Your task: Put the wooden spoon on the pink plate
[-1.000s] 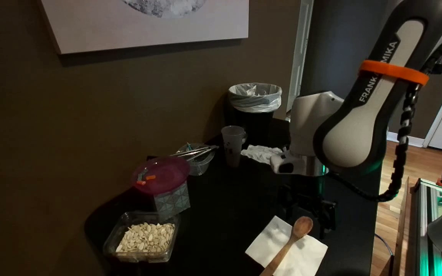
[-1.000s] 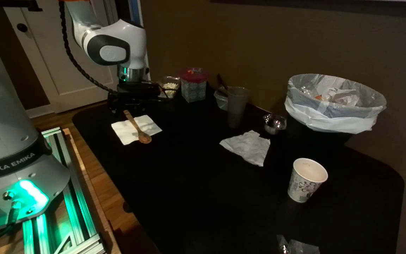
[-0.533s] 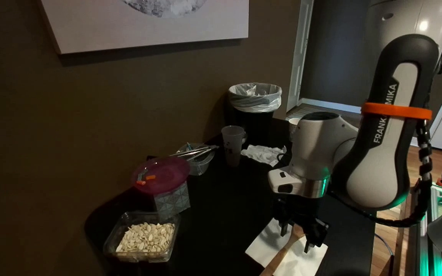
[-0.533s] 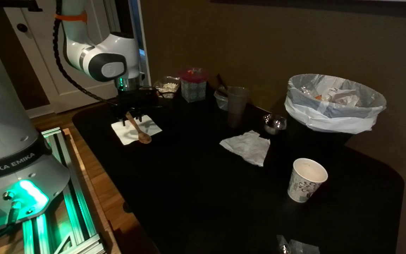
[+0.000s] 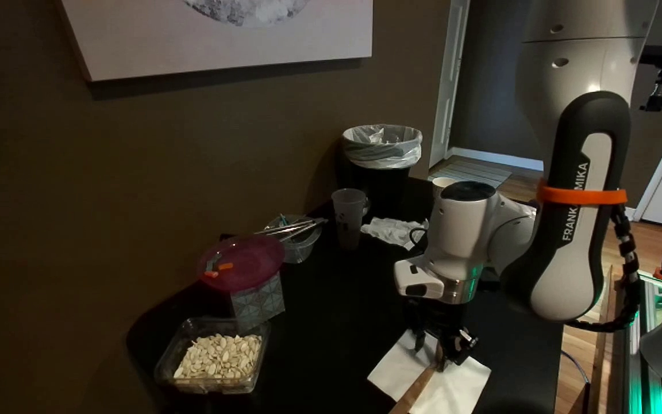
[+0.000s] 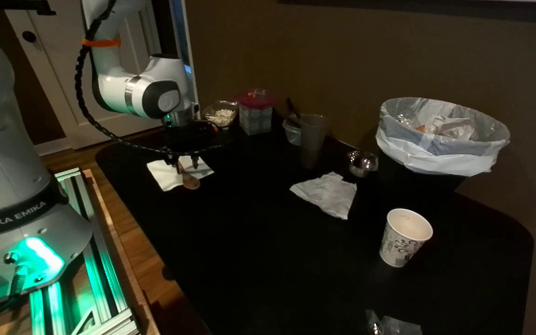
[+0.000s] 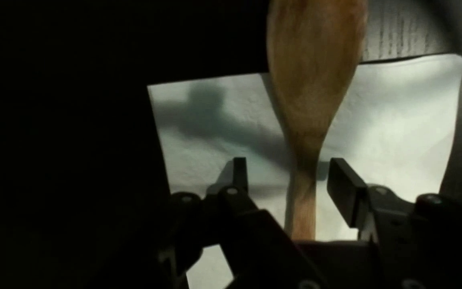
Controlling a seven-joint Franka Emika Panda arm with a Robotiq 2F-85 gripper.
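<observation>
Now we see seeds (image 5: 222, 356) in a tub (image 5: 216, 386), orange and grey bits (image 5: 225, 266) on the plate (image 5: 256, 259), rods (image 5: 289, 227) across a bowl (image 5: 299, 253), and crumpled paper (image 6: 452, 127) in the bin (image 6: 428, 156). Our spoon (image 7: 315, 52) lies on the napkin (image 7: 407, 116), between fingers (image 7: 345, 190) that stand parted, a gap showing either side. Compared with half a second ago, the fingers sit lower; spoon and napkin look unmoved. In an exterior view the fingers mask most of the spoon's head, and its handle (image 5: 414, 391) runs out of frame; in the wrist view the head's tip is cropped. We cannot make out what the metal pot (image 6: 362, 165) holds.
</observation>
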